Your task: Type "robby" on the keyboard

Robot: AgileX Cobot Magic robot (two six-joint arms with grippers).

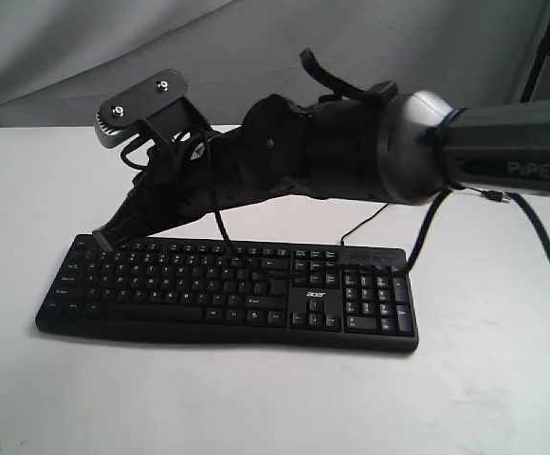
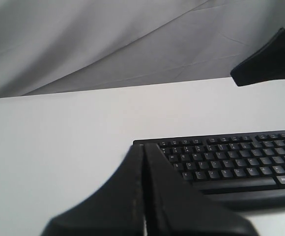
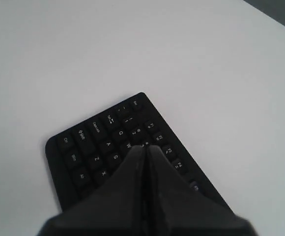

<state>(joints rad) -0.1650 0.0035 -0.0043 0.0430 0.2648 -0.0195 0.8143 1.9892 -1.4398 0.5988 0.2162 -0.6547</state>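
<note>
Keyboard (image 1: pixel 228 289): right gripper (image 3: pixel 145 148), jaws pressed together, is pointing at the upper-left keys; left gripper (image 2: pixel 143 147), likewise closed, is hanging near its end. Progress is not showing; letters possibly all pending.

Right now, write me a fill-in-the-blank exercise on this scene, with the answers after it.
The table under the keyboard is coloured ___. The left gripper and the right gripper both have their jaws ___. The arm above the keyboard bears the word ___. The keyboard's small logo reads ___.
Missing words: white; shut; PiPER; acer.
</note>
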